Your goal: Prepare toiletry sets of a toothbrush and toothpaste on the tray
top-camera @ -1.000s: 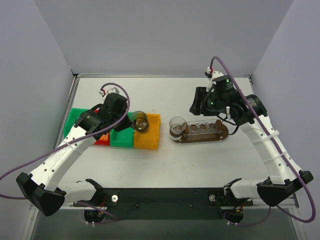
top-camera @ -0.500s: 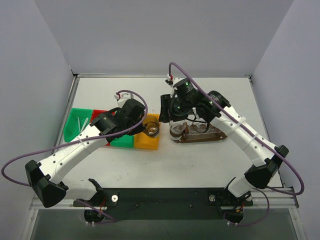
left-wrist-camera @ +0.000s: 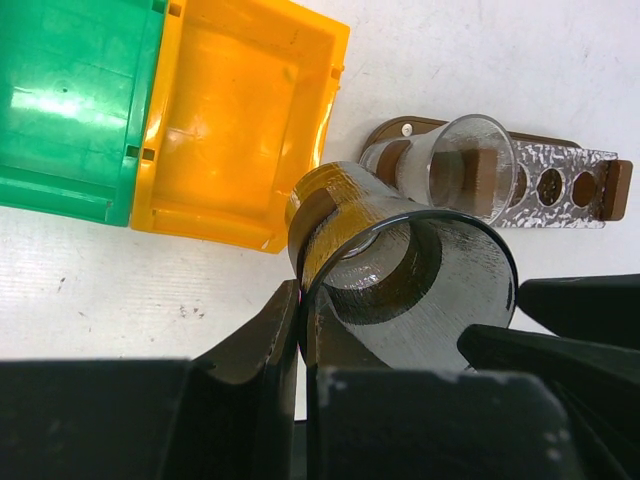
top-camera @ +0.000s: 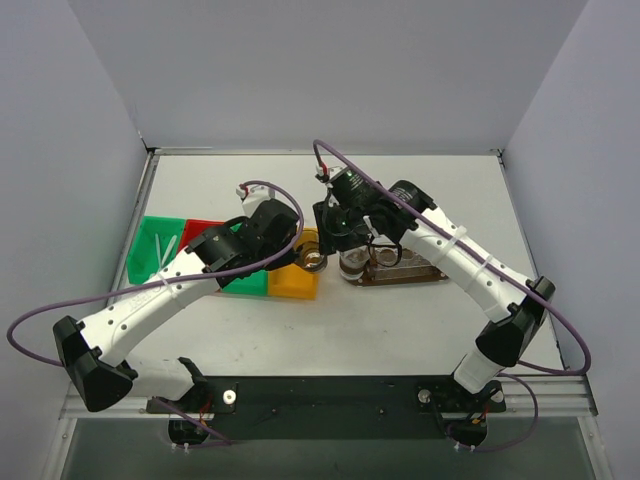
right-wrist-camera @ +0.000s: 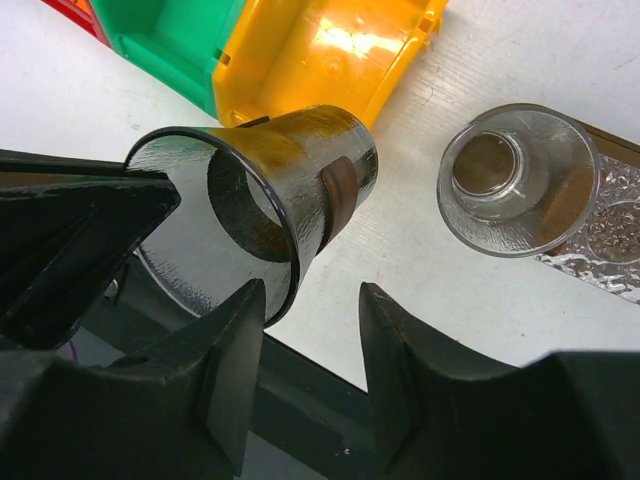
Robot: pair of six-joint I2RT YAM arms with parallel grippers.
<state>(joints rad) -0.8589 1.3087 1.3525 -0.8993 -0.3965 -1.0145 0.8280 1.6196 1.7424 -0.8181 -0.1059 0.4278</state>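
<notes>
And the arms meet! The right arm has swung in from over the far end of the tray (top-camera: 425, 275) to centre frame, while the left has carried the dark smoked cup (top-camera: 312, 258) rightward off the bins, to just above the gap between the yellow bin (top-camera: 290, 283) and the tray.

The left gripper (left-wrist-camera: 303, 320) has its fingers narrow, pinching the cup's wall at the rim, with the cup tipped on its side. The right gripper (right-wrist-camera: 310, 320) has its fingers part-way apart and drawing in, one just beside the cup's lower rim with worktop showing between them, so we see no grip yet.

We read this as a hand-over (the cup bound for the tray, we'd guess), next to the clear cup (top-camera: 352, 262) standing on the tray's left end.

As for the sets, a toothbrush (top-camera: 160, 245) lies in the far-left green bin (top-camera: 150, 222), well apart from the tray. We can't spot any toothpaste.
</notes>
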